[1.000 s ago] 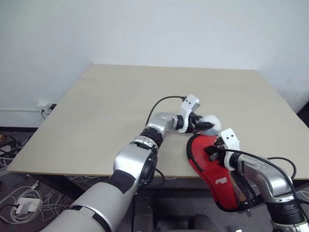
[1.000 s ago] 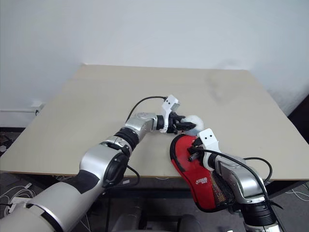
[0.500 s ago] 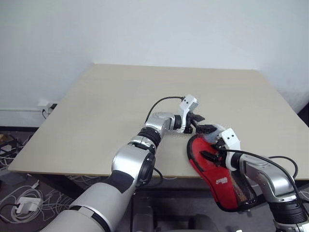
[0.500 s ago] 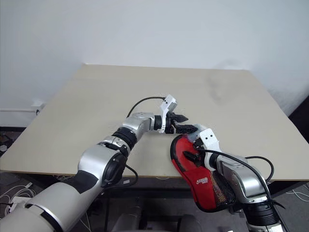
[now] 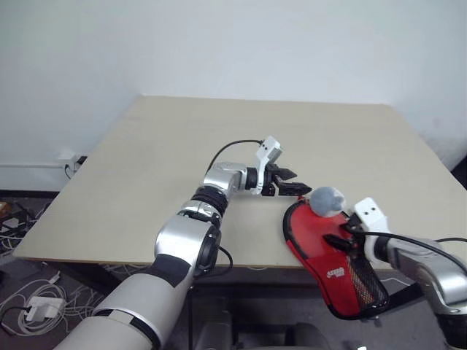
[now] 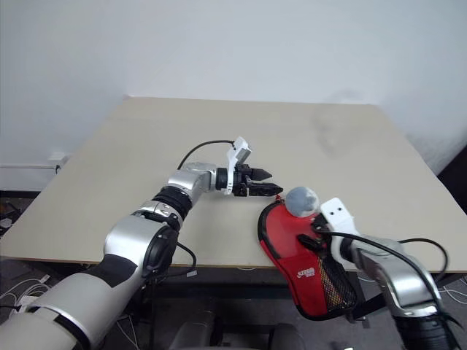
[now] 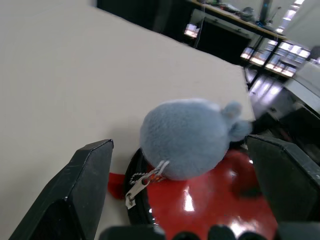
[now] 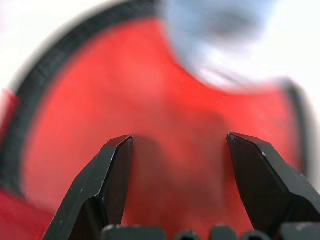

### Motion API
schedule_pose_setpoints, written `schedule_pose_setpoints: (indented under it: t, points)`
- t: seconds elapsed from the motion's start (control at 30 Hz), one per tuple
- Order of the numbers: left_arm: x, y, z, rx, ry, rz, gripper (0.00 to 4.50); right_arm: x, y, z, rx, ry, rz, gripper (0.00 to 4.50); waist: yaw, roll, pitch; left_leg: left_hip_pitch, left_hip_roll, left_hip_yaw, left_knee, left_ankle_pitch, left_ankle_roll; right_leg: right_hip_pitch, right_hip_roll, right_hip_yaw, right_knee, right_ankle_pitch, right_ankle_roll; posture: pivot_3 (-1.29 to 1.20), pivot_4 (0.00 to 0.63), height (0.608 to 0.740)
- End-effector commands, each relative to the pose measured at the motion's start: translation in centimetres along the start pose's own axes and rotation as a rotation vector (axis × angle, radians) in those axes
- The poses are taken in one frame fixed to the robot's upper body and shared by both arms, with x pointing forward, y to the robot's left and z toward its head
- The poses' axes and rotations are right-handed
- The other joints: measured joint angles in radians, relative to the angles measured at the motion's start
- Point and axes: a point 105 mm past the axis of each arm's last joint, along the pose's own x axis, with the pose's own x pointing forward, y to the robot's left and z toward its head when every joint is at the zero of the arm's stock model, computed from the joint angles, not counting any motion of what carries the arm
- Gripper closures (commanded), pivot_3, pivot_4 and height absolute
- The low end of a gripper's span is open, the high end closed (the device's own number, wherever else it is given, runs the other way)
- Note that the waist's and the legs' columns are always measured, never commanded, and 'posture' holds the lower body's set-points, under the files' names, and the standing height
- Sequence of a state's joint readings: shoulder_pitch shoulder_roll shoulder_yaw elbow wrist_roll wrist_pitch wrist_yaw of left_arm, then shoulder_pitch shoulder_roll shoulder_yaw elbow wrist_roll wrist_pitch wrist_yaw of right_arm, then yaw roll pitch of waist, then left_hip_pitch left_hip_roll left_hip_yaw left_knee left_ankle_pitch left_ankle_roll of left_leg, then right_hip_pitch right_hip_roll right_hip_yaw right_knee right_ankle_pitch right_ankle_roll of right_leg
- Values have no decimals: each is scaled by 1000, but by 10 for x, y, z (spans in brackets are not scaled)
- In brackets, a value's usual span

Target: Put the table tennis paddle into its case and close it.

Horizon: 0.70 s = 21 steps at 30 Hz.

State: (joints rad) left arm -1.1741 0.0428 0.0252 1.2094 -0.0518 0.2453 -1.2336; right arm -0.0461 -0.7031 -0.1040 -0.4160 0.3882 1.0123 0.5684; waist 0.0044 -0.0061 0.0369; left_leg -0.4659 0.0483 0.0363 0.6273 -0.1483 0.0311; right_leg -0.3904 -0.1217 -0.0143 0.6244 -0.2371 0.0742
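Red fabric with black edging, that's the case (image 5: 325, 251), lying at the near edge of the table (image 5: 182, 146) with its narrow mesh-pocket end hanging over the rim. A grey plush charm (image 5: 327, 199) on a little chain sits at the round end, and by the look of it the zip is run only part way round, with the far side of the seam still to close. The table tennis paddle isn't to be seen on the bare tabletop; my read is that it's inside. The left gripper (image 5: 287, 185) hangs just beside the charm, fingers spread as wide as they go, nothing between them. The right gripper (image 8: 175, 165) hovers over the red face of the case, jaws well apart too, gripping nothing. So this looks like the closing stage, hands off the pouch. With the zip not yet home, the next move calls for the left gripper to hold the case down and the right to pull the zip on by the charm, without nudging that overhanging end off the edge.
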Motion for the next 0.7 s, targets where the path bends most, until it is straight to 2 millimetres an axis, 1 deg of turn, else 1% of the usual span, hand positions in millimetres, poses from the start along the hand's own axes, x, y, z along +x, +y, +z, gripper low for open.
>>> schedule_pose_setpoints:
  t: [0.03,0.13,0.2,0.27,0.33,0.4,0.43,0.53,0.63,0.7]
  points:
    - [-6,-13,0,61,35,-108,28,-29,-10,36,-41,-141,-18,1255,-2,1,0,0,0,0,0,0,0,0,0,0,0,0,0,0,0,715]
    - [-15,-28,-19,61,122,-205,28,-37,-28,51,16,-210,-78,1255,-5,2,0,1,1,0,-1,0,0,1,1,0,0,0,0,0,0,715]
    - [-20,-43,-35,99,172,-262,28,-36,-37,62,66,-259,-115,1255,-9,2,0,1,1,0,0,0,0,0,1,1,0,1,-1,0,0,715]
    - [-19,-56,-47,121,199,-277,28,-34,-43,71,111,-298,-139,1255,-8,2,1,1,1,0,0,0,0,0,1,1,1,2,-4,0,0,715]
    - [-12,-64,-51,123,187,-262,28,-28,-48,74,134,-304,-159,1255,-1,2,1,1,1,0,0,0,0,0,1,1,0,2,-4,0,0,715]
    - [-2,-68,-52,106,167,-229,28,-21,-48,74,139,-295,-168,1255,6,3,1,0,0,0,2,0,1,1,0,1,0,2,-4,0,0,715]
    - [2,-69,-52,97,162,-214,28,-19,-48,75,139,-292,-169,1255,7,3,1,0,0,0,2,0,2,1,0,1,0,2,-4,0,0,715]
    - [25,-70,-51,82,142,-145,28,-7,-45,78,148,-288,-163,1255,6,3,1,0,0,0,4,-1,3,2,0,1,0,1,-2,0,0,715]
    - [40,-70,-51,71,137,-98,28,1,-40,81,145,-286,-146,1255,5,3,1,0,0,0,3,-1,3,1,0,1,1,1,-2,0,0,715]
    - [52,-69,-56,86,162,-59,28,8,-36,82,147,-280,-129,1255,-1,5,1,0,0,0,2,-1,3,0,1,1,1,1,-2,0,0,715]
